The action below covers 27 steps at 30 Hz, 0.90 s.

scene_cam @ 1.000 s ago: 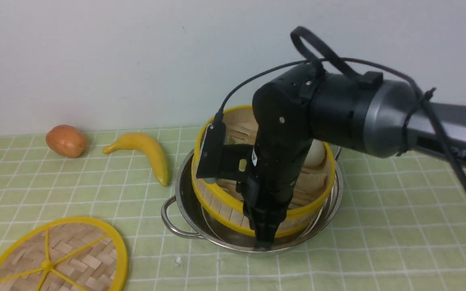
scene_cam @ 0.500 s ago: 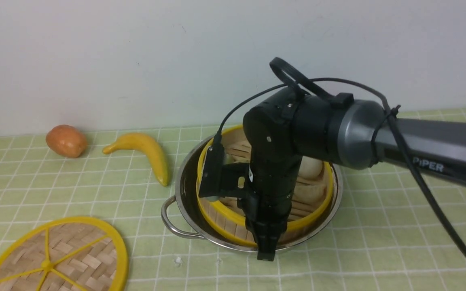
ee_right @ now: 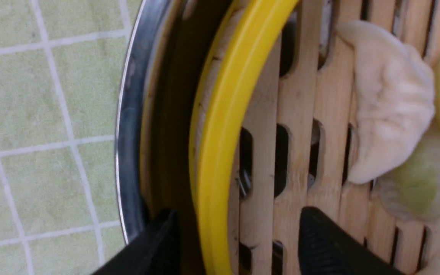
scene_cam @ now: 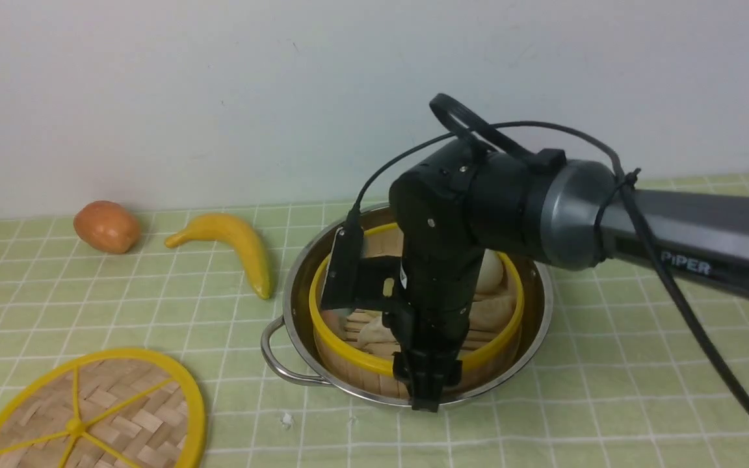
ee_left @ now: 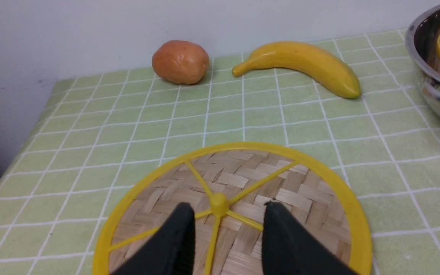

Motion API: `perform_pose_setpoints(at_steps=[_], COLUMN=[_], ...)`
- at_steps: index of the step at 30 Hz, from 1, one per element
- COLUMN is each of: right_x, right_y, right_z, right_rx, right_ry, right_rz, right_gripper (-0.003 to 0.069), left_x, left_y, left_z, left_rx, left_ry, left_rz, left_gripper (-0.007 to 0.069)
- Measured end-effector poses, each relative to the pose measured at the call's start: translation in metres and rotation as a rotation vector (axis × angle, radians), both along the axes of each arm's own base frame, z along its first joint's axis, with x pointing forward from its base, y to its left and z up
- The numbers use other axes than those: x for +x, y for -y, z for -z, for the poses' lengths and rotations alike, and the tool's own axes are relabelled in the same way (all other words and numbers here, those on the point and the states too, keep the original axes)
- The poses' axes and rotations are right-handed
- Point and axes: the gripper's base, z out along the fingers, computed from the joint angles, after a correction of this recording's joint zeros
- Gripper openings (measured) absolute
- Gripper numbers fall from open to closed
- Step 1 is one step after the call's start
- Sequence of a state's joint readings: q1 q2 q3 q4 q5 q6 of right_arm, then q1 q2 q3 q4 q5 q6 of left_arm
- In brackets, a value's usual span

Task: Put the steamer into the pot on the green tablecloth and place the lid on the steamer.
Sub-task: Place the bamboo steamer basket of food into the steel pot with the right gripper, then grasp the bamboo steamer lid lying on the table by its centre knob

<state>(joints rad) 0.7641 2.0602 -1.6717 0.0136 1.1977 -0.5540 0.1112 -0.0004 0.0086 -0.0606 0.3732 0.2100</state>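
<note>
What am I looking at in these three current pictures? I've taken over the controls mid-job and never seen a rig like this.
It is a robot with two arms. The front view looks out from between them; only the right arm shows there. Each other picture comes from a camera on one arm's wrist, with dark fingertips near the edge.

On the green tablecloth lie the lid, a banana, a brownish-orange round item and the pot. The steamer sits inside the pot, with toy dumplings in it.

Nothing is held: the right gripper is open around the steamer's rim, and the left gripper is open above the lid.
</note>
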Motion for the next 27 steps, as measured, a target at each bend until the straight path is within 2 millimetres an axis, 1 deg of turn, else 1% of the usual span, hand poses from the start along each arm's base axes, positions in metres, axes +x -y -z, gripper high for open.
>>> perform_pose_setpoints(at_steps=[3, 5, 9, 11, 12, 13, 14, 16, 17, 18, 19, 20, 22, 23, 24, 25, 27], right_x=[-0.002, -0.005, -0.008, -0.009, -0.009, -0.009, -0.009, -0.012, -0.017, -0.019, -0.02, -0.027, -0.037, -0.041, -0.042, -0.05, -0.058], right_y=[0.002, 0.005, 0.009, 0.009, 0.009, 0.01, 0.01, 0.013, 0.017, 0.019, 0.02, 0.026, 0.035, 0.038, 0.038, 0.044, 0.048], right_z=[-0.01, -0.027, -0.047, -0.062, -0.071, -0.086, -0.089, -0.116, -0.139, -0.151, -0.154, -0.179, -0.203, -0.211, -0.214, -0.227, -0.237], right_rx=[0.012, 0.039, 0.061, 0.096, 0.121, 0.166, 0.172, 0.246, 0.308, 0.34, 0.348, 0.421, 0.499, 0.531, 0.54, 0.593, 0.638], right_ry=[0.011, 0.039, 0.066, 0.089, 0.103, 0.125, 0.129, 0.166, 0.198, 0.213, 0.217, 0.243, 0.256, 0.255, 0.256, 0.248, 0.23], right_rz=[0.004, 0.006, 0.019, 0.062, 0.095, 0.146, 0.154, 0.22, 0.26, 0.279, 0.283, 0.325, 0.372, 0.395, 0.399, 0.429, 0.453], right_gripper=[0.0455, 0.0465, 0.0467, 0.0452, 0.0433, 0.0387, 0.0377, 0.0258, 0.0153, 0.008, 0.008, 0.0005, -0.0013, -0.0014, -0.0014, -0.0014, -0.0014], left_x=[0.0, 0.0, 0.0, 0.0, 0.0, 0.0, 0.0, 0.0, 0.0, 0.0, 0.0, 0.0, 0.0, 0.0, 0.0, 0.0, 0.0], left_y=[0.0, 0.0, 0.0, 0.0, 0.0, 0.0, 0.0, 0.0, 0.0, 0.0, 0.0, 0.0, 0.0, 0.0, 0.0, 0.0, 0.0], left_z=[0.0, 0.0, 0.0, 0.0, 0.0, 0.0, 0.0, 0.0, 0.0, 0.0, 0.0, 0.0, 0.0, 0.0, 0.0, 0.0, 0.0], left_rx=[0.0, 0.0, 0.0, 0.0, 0.0, 0.0, 0.0, 0.0, 0.0, 0.0, 0.0, 0.0, 0.0, 0.0, 0.0, 0.0, 0.0], left_ry=[0.0, 0.0, 0.0, 0.0, 0.0, 0.0, 0.0, 0.0, 0.0, 0.0, 0.0, 0.0, 0.0, 0.0, 0.0, 0.0, 0.0], left_rz=[0.0, 0.0, 0.0, 0.0, 0.0, 0.0, 0.0, 0.0, 0.0, 0.0, 0.0, 0.0, 0.0, 0.0, 0.0, 0.0, 0.0], left_gripper=[0.0243, 0.0243, 0.0243, 0.0243, 0.0243, 0.0243, 0.0243, 0.0243, 0.0243, 0.0243, 0.0243, 0.0243, 0.0243, 0.0243, 0.0243, 0.0243, 0.0243])
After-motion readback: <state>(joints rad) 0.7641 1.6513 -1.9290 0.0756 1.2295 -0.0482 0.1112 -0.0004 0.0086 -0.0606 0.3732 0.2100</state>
